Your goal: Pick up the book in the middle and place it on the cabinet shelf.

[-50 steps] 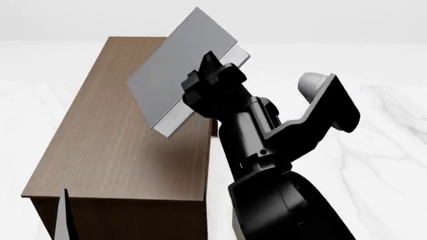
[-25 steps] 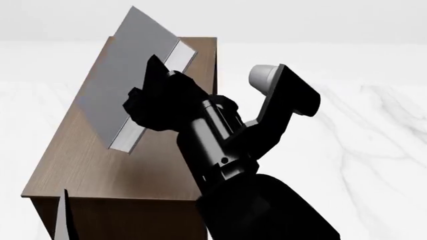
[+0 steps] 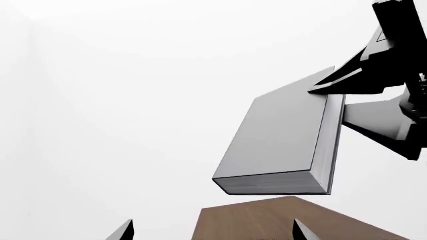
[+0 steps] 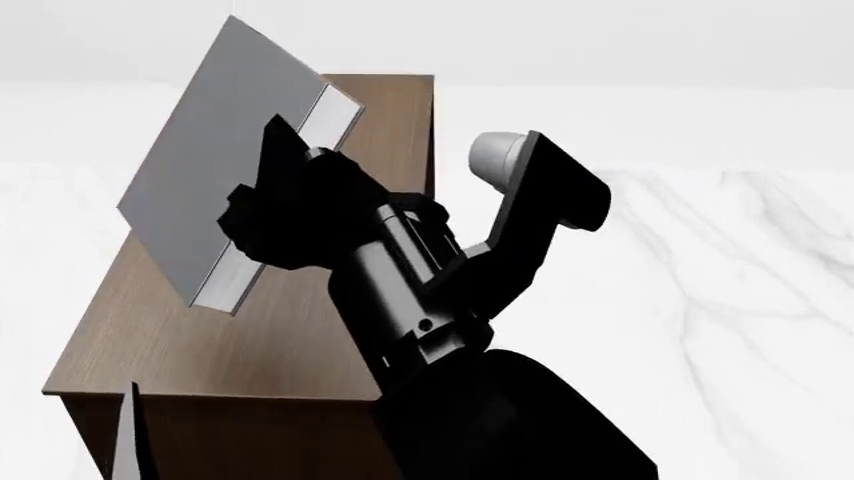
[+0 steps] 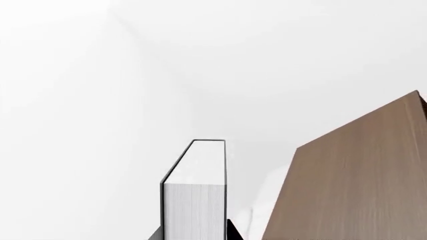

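White marbled floor (image 4: 747, 300) fills the head view, and on it stands the cabinet shelf (image 4: 200, 330), a long box of dark brown wood grain with a lighter flat top running away from the camera. Above that top, the right gripper (image 4: 274, 200) is clamped on the book (image 4: 200, 170), a thick grey hardcover held tilted on edge with its white page edges facing down and toward the arm; the book hangs in the air over the left part of the cabinet top, not touching it. A pale sliver of the left gripper (image 4: 127, 440) shows at the lower left edge, over the cabinet's near corner. From the left wrist view, against a blank white background, the book (image 3: 280, 140) floats above the brown cabinet top (image 3: 267, 220) with a clear gap between them, the right gripper (image 3: 347, 95) pinching its far edge; the left gripper (image 3: 210, 231) shows two fingertips spread wide apart, holding nothing. From the right wrist view, the book (image 5: 195, 195) stands straight up between the fingers, page edges toward the camera, and the cabinet (image 5: 353, 175) lies beside it.
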Motion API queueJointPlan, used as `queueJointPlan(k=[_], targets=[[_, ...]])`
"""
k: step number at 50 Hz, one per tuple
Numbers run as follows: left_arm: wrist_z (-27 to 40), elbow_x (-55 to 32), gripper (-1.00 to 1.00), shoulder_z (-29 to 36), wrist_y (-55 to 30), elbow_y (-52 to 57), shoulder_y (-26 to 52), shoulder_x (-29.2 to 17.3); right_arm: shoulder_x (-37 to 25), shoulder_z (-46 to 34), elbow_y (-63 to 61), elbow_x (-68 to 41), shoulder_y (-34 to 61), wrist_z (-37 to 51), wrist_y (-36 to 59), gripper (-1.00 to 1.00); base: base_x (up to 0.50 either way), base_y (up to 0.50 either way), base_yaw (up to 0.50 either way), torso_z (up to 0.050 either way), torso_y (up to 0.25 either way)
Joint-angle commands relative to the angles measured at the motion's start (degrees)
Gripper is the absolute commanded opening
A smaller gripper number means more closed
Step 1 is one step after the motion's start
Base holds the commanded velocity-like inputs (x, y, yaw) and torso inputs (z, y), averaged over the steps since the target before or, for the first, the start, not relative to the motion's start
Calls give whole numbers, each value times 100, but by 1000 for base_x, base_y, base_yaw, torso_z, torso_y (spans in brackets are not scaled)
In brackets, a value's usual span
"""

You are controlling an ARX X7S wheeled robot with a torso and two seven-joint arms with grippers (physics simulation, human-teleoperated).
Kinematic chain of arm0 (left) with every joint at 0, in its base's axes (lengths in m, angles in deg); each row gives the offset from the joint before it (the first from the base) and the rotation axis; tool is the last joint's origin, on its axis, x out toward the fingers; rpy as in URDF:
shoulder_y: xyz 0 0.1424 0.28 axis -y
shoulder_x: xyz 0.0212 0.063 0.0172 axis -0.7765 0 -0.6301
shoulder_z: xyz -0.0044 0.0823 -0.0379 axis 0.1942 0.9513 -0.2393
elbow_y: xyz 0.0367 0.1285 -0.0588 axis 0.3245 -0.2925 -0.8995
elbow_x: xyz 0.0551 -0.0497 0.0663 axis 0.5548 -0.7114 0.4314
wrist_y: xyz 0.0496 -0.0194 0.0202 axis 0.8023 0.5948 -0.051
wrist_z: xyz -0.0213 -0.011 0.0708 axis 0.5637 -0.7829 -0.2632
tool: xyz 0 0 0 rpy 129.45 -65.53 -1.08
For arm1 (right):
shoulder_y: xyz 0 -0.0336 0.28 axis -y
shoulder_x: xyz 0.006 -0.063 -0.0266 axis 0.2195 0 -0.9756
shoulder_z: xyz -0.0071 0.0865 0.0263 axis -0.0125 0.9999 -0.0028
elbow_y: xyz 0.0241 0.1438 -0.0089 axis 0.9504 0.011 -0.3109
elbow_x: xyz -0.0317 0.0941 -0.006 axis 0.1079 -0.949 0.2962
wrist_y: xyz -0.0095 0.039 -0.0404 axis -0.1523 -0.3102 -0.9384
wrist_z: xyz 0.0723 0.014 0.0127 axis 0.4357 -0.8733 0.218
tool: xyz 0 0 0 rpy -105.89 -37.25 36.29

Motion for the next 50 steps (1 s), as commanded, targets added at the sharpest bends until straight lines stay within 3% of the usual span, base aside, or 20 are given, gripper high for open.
queueJointPlan(k=[1,50], targets=[[-114,33,100,-150,3,-22,-5,109,127,158,69,319,36,-374,-21,-100,0,0,0,0,10],[-62,-23,100,-93,12,-111,23,50,-8,-220,318,482,-352,-521,-23,-100,0,0,0,0,1]])
